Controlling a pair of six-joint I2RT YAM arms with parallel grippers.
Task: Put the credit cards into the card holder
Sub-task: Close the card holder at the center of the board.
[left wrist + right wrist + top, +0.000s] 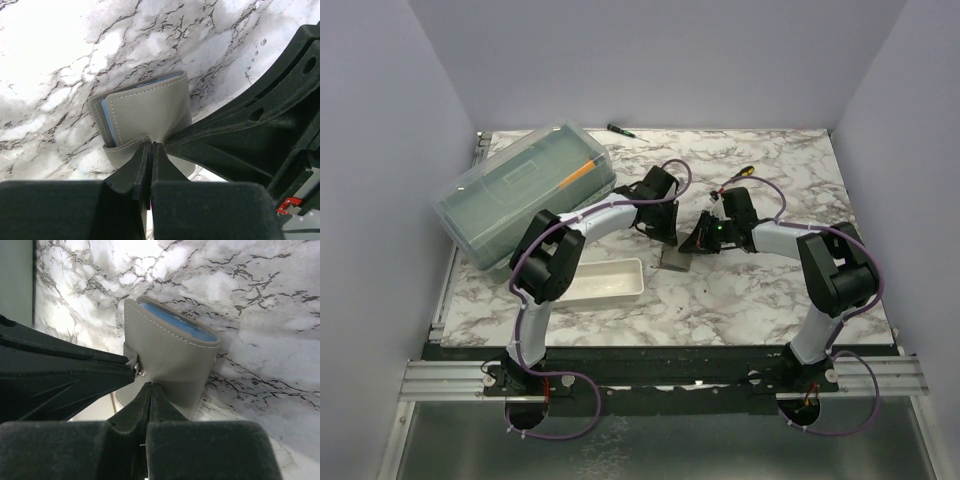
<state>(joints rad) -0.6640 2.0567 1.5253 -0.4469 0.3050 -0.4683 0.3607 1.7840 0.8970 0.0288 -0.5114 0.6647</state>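
Observation:
The card holder (674, 261) is a small grey stitched wallet lying on the marble table between both arms. It is in the middle of the left wrist view (150, 107) and the right wrist view (170, 357). Thin pale blue edges (180, 324) show between its covers; I cannot tell whether they are credit cards. No loose credit cards are in view. My left gripper (151, 144) is shut on the wallet's strap, whose metal snap (138, 370) sits at its fingertips. My right gripper (152, 385) is shut, its joined tips pressing on the wallet's grey cover.
A big translucent greenish lidded box (525, 190) stands at the back left. A white oblong tray (605, 280) lies in front of it, beside the left arm. A small screwdriver (620, 130) lies at the table's far edge. Walls enclose three sides.

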